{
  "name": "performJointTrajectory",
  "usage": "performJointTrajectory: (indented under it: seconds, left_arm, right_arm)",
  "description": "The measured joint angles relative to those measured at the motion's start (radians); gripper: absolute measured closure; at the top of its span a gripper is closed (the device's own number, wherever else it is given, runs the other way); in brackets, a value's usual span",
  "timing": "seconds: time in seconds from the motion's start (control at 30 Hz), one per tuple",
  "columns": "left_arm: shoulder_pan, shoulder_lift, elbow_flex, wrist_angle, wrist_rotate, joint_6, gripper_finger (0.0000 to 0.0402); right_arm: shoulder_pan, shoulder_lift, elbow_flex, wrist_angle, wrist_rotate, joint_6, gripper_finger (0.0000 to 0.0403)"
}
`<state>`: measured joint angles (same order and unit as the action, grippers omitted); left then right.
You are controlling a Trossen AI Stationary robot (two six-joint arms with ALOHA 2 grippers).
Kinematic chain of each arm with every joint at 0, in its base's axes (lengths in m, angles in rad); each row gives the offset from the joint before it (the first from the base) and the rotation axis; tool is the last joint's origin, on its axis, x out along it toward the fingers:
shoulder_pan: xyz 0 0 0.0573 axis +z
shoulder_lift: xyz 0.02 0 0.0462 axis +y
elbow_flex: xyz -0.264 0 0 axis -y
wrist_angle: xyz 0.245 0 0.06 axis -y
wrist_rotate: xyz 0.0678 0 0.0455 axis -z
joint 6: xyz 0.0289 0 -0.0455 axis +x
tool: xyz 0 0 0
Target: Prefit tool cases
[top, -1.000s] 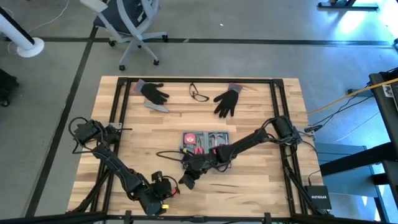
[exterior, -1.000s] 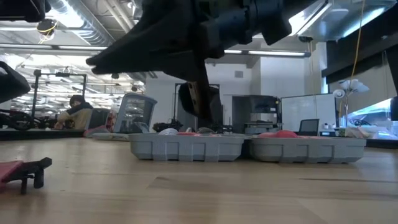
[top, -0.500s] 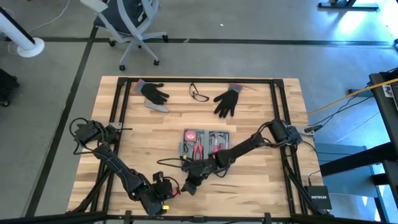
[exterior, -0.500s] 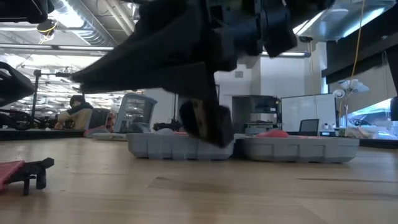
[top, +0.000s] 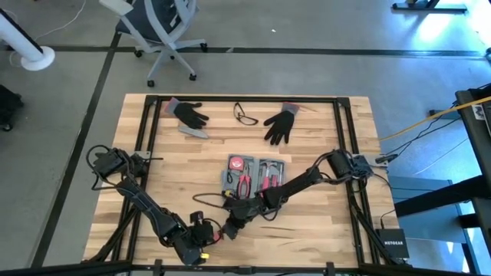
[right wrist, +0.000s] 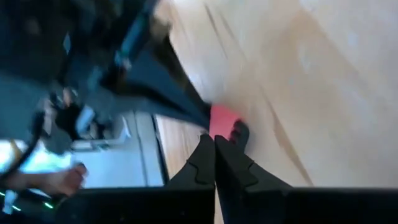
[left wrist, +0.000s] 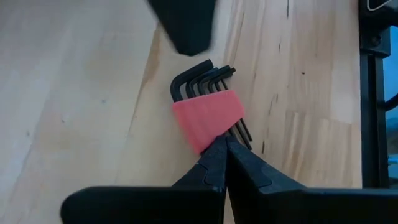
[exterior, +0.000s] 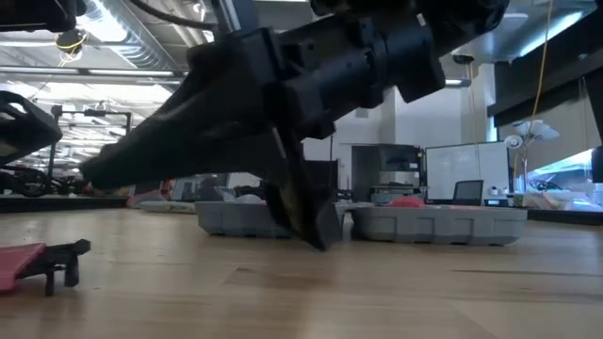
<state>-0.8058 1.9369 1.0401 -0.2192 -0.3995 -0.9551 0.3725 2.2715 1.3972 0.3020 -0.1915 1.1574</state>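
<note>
Tool case [top: 252, 175] lies open near the table's middle, some tools already seated, so you are on the hex-key step: the hex key set [left wrist: 210, 113] in its red holder is held in your left gripper, just over the wood at the front. Your left gripper [left wrist: 221, 149] is shut, tips at the holder, gripping it; your right gripper [top: 229, 228], shut, points alongside. Next, take the holder to the case.

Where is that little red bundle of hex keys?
In the left wrist view, the hex keys are held at the tips of the left end effector, just above the wooden table.
</note>
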Motion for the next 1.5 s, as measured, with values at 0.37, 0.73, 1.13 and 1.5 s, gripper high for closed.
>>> performJointTrajectory:
  seconds: [0.37,0.73,1.13,1.5]
  left_arm:
    - [0.119,0.002,-0.001,-0.001,-0.032,0.173,0.0401]
    - [0.198,0.002,-0.001,0.001,-0.032,0.349,0.0401]
    - [0.284,0.006,-0.005,0.122,-0.035,0.518,0.0402]
    - [0.284,0.006,-0.004,0.130,-0.033,0.498,0.0402]
  right_arm:
    - [-0.095,-0.127,-0.002,-0.397,0.027,-0.451,0.0403]
    - [-0.076,-0.231,-0.001,-0.630,0.023,-0.790,0.0403]
    - [-0.047,-0.232,0.000,-0.693,0.172,-0.888,0.0403]
    - [-0.053,-0.201,-0.008,-0.684,0.154,-0.960,0.0403]
